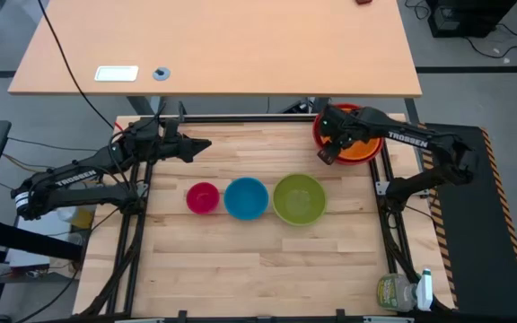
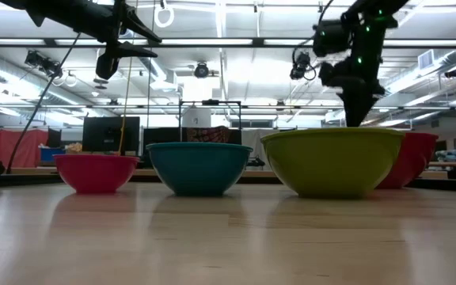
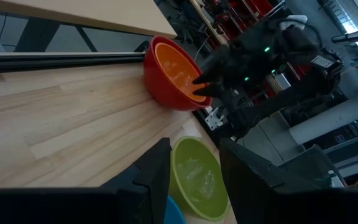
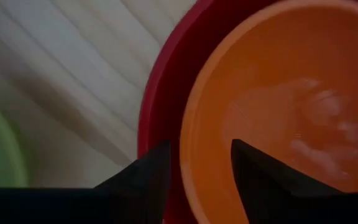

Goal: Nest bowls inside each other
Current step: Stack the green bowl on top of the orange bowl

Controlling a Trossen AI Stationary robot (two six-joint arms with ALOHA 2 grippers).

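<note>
Two bowls are nested: the orange bowl sits in the red bowl at the surface's far right corner, right gripper fingers parted astride the orange rim. Left gripper hovers, fingers slightly apart, empty. Next, the lime green bowl needs gripping.

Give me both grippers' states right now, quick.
Left gripper: fingers apart, holding nothing, up over the table's far left.
Right gripper: open, fingers astride the orange bowl's rim inside the red bowl.
</note>
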